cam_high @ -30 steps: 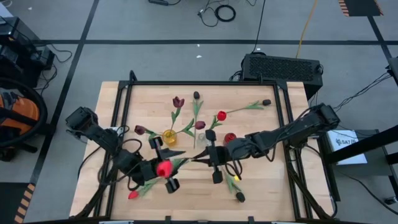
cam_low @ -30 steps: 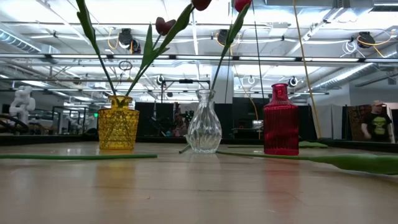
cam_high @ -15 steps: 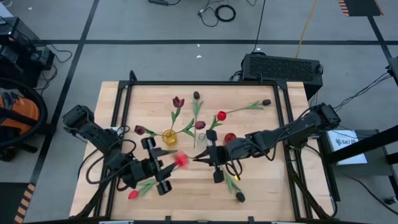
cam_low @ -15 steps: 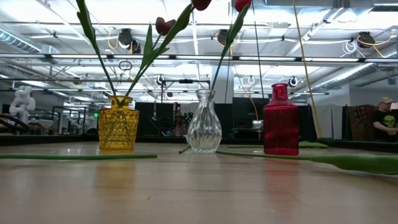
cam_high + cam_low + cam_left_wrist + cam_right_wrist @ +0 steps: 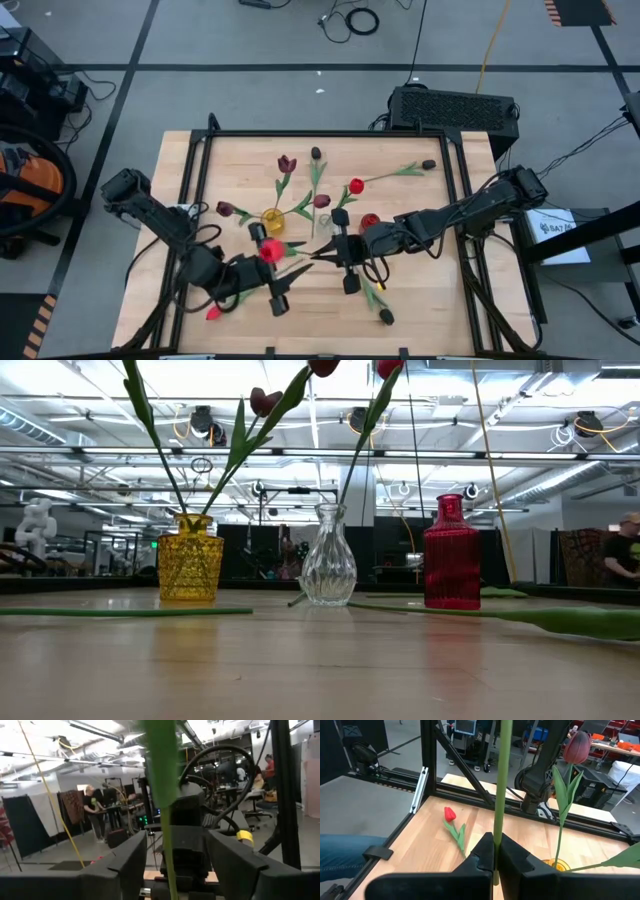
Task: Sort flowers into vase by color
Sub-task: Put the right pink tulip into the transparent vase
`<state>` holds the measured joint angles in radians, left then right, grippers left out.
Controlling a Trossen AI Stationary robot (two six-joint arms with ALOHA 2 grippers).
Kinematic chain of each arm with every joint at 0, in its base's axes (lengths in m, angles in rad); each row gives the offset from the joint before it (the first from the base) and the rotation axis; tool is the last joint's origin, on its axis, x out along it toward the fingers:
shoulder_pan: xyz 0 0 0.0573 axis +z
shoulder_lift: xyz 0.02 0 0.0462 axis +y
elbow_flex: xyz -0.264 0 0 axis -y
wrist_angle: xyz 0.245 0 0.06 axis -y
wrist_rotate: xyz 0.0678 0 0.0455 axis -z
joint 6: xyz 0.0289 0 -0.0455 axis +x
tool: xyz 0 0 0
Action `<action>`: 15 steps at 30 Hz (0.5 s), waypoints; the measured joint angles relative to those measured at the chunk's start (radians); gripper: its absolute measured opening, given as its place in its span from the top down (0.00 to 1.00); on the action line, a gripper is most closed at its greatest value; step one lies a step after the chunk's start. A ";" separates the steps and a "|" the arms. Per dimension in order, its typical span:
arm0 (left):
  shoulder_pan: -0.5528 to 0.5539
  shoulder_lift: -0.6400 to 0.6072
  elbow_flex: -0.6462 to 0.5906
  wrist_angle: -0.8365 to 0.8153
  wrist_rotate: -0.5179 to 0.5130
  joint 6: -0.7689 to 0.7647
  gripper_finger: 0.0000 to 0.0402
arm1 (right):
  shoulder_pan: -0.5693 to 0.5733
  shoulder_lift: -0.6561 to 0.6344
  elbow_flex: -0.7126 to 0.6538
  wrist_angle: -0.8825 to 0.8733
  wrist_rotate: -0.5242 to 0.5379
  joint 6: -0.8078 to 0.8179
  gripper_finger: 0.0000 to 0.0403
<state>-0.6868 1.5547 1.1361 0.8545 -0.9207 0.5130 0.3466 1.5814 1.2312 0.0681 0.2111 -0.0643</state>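
A bright red artificial tulip (image 5: 270, 251) on a thin green stem (image 5: 502, 780) is clamped by the right gripper (image 5: 318, 253), just beside the yellow glass vase (image 5: 272, 220). The left gripper (image 5: 266, 268) is partly open around the stem, without contact.

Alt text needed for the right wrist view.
The right gripper is shut on a green flower stem that stands upright. Beyond, a red tulip lies on the wooden table, and a maroon tulip rises nearby.

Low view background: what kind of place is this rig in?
Probably a robotics lab or industrial workshop. Exposed ceiling beams and strip lights run overhead, workstations with screens stand behind, a person works at the far right, and cables lie on the taped concrete floor.
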 joint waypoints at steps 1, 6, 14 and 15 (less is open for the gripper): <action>0.006 0.000 0.002 -0.009 0.006 -0.006 0.47 | 0.000 0.000 0.000 0.000 0.000 0.000 1.00; 0.020 0.000 0.002 -0.012 0.045 -0.006 0.46 | 0.000 0.000 0.000 -0.020 0.000 0.000 1.00; 0.018 0.000 0.002 -0.012 0.054 0.001 0.48 | -0.004 0.000 0.000 -0.040 0.000 0.000 1.00; 0.017 0.000 0.002 -0.012 0.053 0.007 0.49 | -0.005 0.000 0.000 -0.041 0.000 0.000 1.00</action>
<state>-0.6697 1.5547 1.1381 0.8429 -0.8672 0.5201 0.3414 1.5818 1.2312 0.0274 0.2115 -0.0643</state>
